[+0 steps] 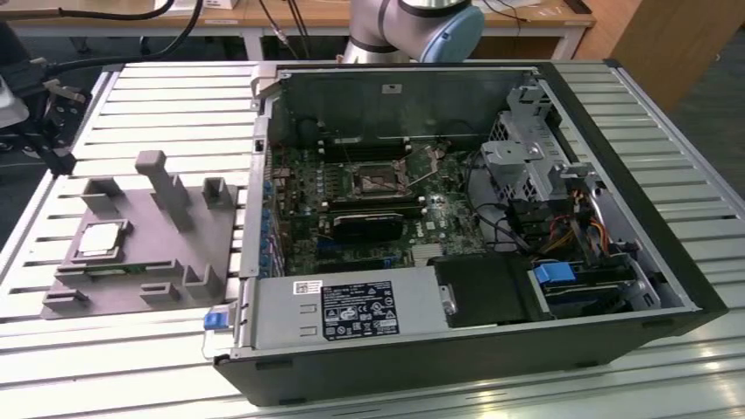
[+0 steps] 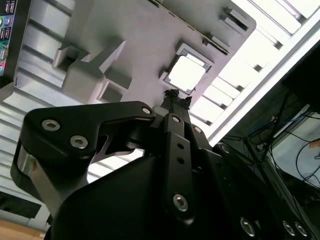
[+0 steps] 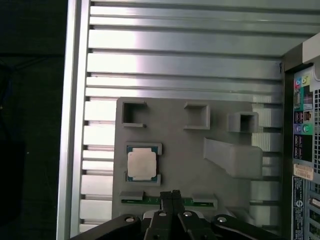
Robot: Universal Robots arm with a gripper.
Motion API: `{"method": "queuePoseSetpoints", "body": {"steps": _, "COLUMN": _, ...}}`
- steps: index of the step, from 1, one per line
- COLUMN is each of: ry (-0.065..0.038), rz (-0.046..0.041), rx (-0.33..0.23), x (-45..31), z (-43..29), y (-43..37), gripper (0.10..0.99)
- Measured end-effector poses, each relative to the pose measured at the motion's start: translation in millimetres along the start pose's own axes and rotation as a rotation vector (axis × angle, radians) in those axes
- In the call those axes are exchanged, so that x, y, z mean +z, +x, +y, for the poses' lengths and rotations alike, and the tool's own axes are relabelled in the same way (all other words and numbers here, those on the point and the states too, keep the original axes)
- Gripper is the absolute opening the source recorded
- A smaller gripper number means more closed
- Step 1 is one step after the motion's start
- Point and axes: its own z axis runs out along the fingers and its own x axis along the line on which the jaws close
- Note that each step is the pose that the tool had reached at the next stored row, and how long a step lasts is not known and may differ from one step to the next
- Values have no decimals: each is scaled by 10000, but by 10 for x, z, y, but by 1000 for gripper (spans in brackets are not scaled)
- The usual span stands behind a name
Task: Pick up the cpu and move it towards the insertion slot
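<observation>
- Gripper (image 3: 170, 194) hangs over the grey tray (image 3: 180, 150); fingers are clenched together with nothing between them, as both wrist views show.
- The cpu (image 3: 141, 164), pale silver top, lies flat in its square recess on the tray and is not touched. In the first wrist view the fingertips line up over the green memory stick (image 3: 150, 201), just beside the cpu and not over it.
- In the exterior view the cpu (image 1: 99, 237) is at the exterior view's left, outside the open computer case (image 1: 489, 349).
- The insertion slot (image 1: 375, 181), shiny frame around a dark centre, is on the board inside the case, well apart from the cpu. The black heatsink (image 1: 366, 227) sits just beside the slot.
- Step in hand, my read: the pick, with the approach not finished.
- To do it well, I think:
  - the fingers must spread before any descent
  - the gripper must be centred over the chip, not the stick
  - the jaws should be squared to two opposite edges
  - the grip should take the sides, not the top
- The recess walls hug the chip, so a straight vertical lift avoids snagging.
- A flat, thin part slips easily if the grip is off-centre.
</observation>
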Motion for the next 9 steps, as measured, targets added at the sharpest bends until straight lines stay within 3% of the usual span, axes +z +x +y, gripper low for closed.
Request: {"method": "queuePoseSetpoints", "body": {"steps": 9, "ry": -3, "rz": -294, "rx": -12, "x": 106, "z": -3, "y": 79, "gripper": 102}}
